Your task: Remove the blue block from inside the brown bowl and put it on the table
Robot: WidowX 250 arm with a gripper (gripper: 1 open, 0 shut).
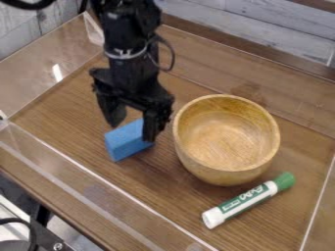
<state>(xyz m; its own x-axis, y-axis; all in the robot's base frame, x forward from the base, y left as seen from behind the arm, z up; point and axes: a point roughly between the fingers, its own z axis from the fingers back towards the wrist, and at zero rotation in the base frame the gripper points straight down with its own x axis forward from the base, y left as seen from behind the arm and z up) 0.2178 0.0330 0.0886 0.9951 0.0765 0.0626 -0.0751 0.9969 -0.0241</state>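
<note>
Black cabled arm [127,44], two-fingered end effector [132,120]

The light is soft and even, neither harsh nor dim, and seems to fall from overhead. The table [249,88] shows its grain in a warm, slightly washed tone. Pale streaks of glare run along the clear plastic walls [53,61] at the far left and the near edge. The bowl [228,138] throws a faint shadow just beneath its near side, and its inside is evenly lit. The picture is small and coarse, with fine detail smeared; the black arm [127,44] reads as a dark mass.
</note>
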